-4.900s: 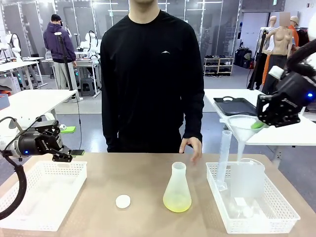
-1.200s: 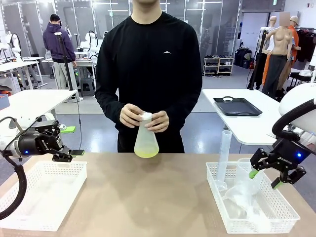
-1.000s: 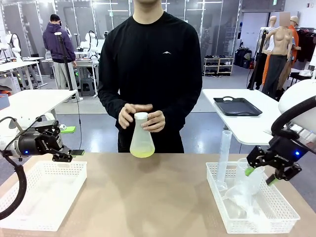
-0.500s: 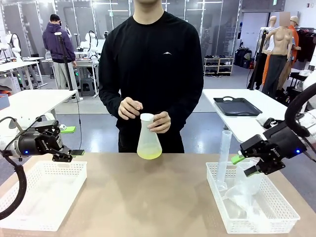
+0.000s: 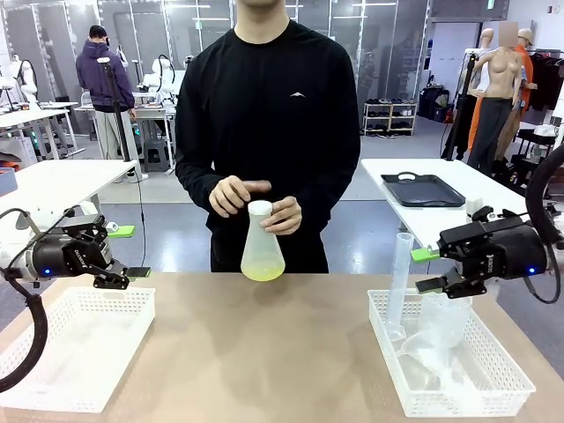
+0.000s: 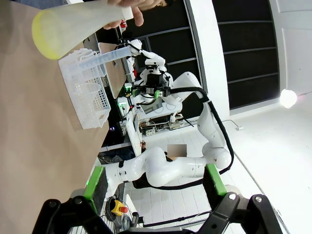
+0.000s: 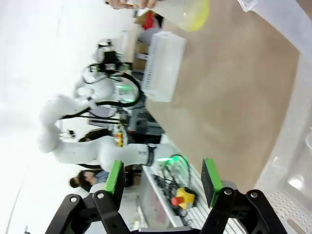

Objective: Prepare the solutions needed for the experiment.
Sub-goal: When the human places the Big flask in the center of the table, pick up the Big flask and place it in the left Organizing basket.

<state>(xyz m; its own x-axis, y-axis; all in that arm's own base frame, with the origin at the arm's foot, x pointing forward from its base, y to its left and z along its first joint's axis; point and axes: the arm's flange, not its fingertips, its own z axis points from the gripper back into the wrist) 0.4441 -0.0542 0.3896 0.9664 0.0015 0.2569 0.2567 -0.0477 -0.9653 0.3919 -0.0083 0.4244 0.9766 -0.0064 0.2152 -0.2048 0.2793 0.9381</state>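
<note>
Person (image 5: 269,115): far side of table (image 5: 264,352), both hands (image 5: 284,214) at flask (image 5: 263,251) neck.
R gripper (image 5: 425,270): jaws apart, empty, above R basket (image 5: 507,381).
L gripper (image 5: 130,277): wide open, empty.
Flask: held off table.
Solutions (image 5: 263,272): shallow yellow-green layer in flask base.
Cap (image 5: 260,209): on mouth; advise tight seat, gentle swirl.

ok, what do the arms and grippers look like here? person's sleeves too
Left gripper and right gripper: black, angular linkages, green-padded fingers, a blue light on each body. Right arm: glossy white, rounded joints. A thick black cable loops behind the left gripper. Person's sleeves: long, black.
</note>
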